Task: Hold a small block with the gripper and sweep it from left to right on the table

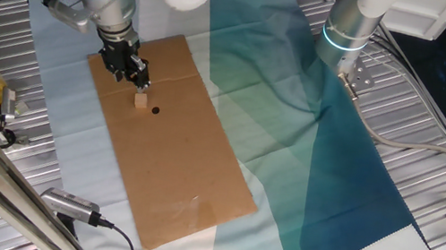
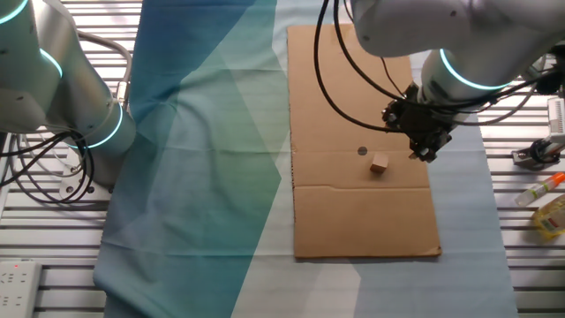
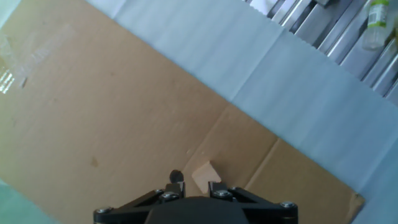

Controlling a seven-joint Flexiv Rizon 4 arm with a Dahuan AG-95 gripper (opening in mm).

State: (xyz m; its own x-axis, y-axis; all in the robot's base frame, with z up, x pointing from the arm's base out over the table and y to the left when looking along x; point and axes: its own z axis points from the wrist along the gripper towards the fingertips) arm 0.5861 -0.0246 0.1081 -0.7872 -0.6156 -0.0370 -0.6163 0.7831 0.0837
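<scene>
In one fixed view the small block lies on the brown cardboard sheet, which rests on the cloth over the ribbed metal worktop; a small black dot sits just beside the block, and the black hand hangs right above it, though contact cannot be judged here. In the other fixed view the block sits near the cardboard's crease, the dot close by, and the hand is off to one side, apart from the block. In the hand view the block lies beyond the tips of the two fingers, which stand apart without clamping it: the hand is spread and holds nothing
</scene>
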